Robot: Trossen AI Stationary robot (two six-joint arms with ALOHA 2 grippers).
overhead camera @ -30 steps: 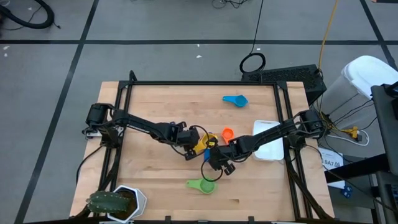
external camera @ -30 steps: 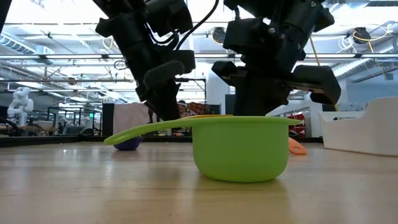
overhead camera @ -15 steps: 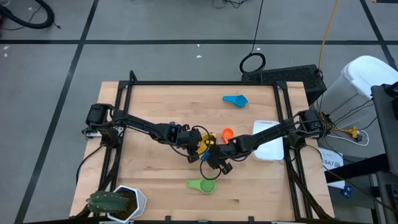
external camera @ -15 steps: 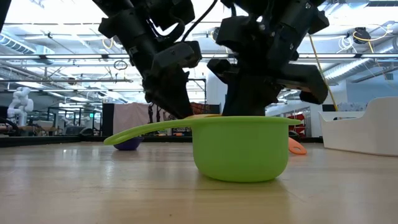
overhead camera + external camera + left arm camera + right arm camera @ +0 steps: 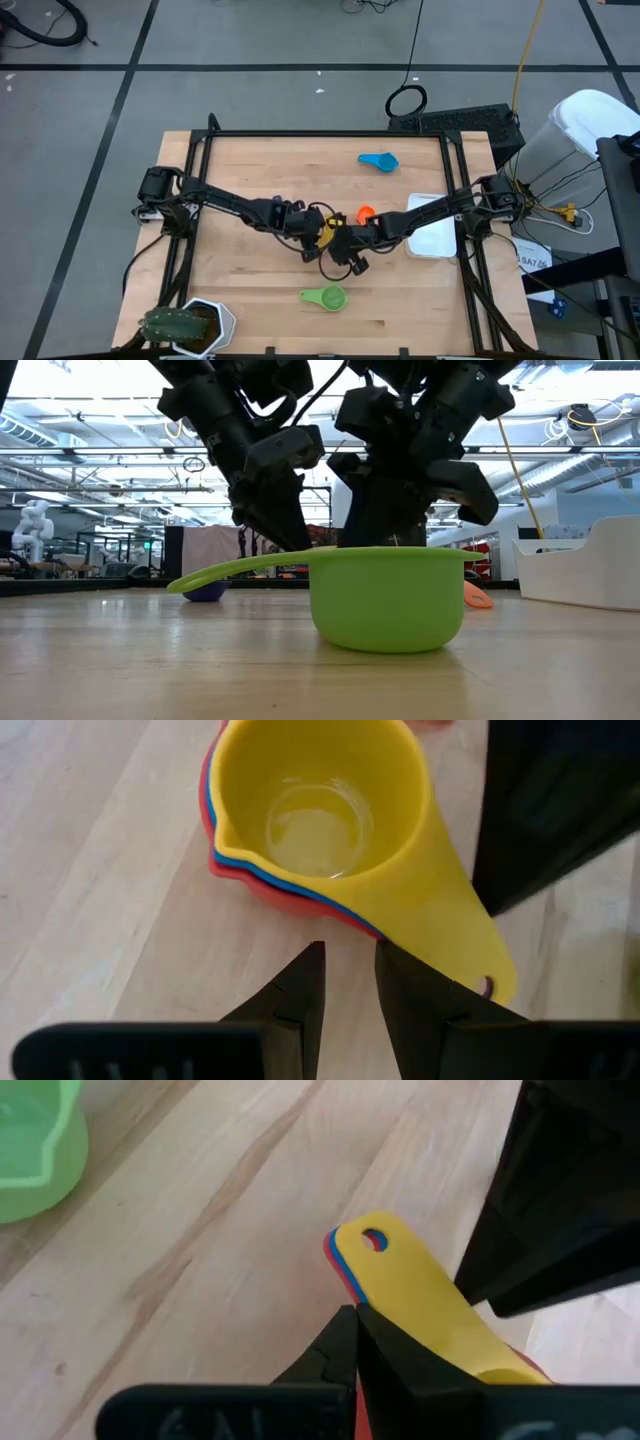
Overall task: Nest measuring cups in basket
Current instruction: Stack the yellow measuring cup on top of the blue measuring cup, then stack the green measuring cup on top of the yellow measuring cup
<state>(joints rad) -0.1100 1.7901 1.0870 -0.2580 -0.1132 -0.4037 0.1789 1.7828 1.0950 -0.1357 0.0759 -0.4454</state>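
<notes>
Nested yellow-red-blue cup stack (image 5: 320, 820) sits mid-bench, outside the basket (image 5: 437, 232) at right. Left claw (image 5: 348, 985), nearly closed and empty, hovers beside the stack. Right claw (image 5: 352, 1342), pinched together, is at the stack's handle (image 5: 420, 1295), not lifting it; grip unconfirmed.

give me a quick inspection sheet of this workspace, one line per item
surface: light wooden table, bare between the items.
job's things: yellow cup sits nested on blue and red ones mid-table; green cup lies alone nearer the front; orange cup beside the stack; blue cup far back; white basket at the right edge, contents partly hidden by the arm.
clutter: white hexagonal pot with a plant at the front left corner.
grippers: left hand partly open, just short of the stack; right hand shut by the stack's handles.
cables: black loop and yellow lead on the floor behind the table.
surroundings: grey tiled floor; no people seen.
</notes>
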